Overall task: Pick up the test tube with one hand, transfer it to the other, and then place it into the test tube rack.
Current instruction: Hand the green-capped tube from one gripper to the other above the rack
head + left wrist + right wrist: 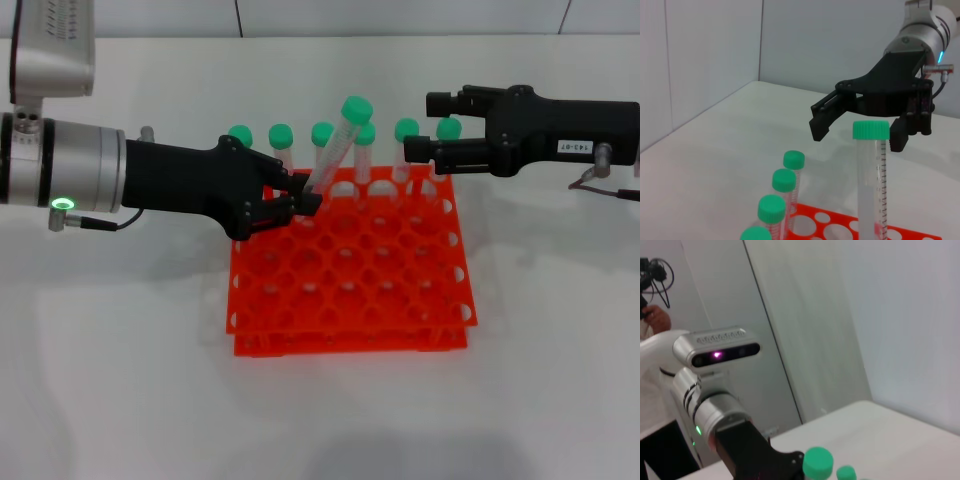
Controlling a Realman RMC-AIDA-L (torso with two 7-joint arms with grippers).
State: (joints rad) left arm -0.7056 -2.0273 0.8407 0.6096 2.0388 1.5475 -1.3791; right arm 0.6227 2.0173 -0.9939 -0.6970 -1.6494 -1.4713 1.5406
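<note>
Above the rack's (350, 270) far edge, the left gripper (300, 195) clamps the tilted tube (335, 150); the right gripper (420, 150), fingers apart, waits close by. That tilt could make the handover slip.

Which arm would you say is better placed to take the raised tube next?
The right gripper, I think: its open jaws face the test tube, whose capped end is free, while the left gripper already holds its lower part.
</note>
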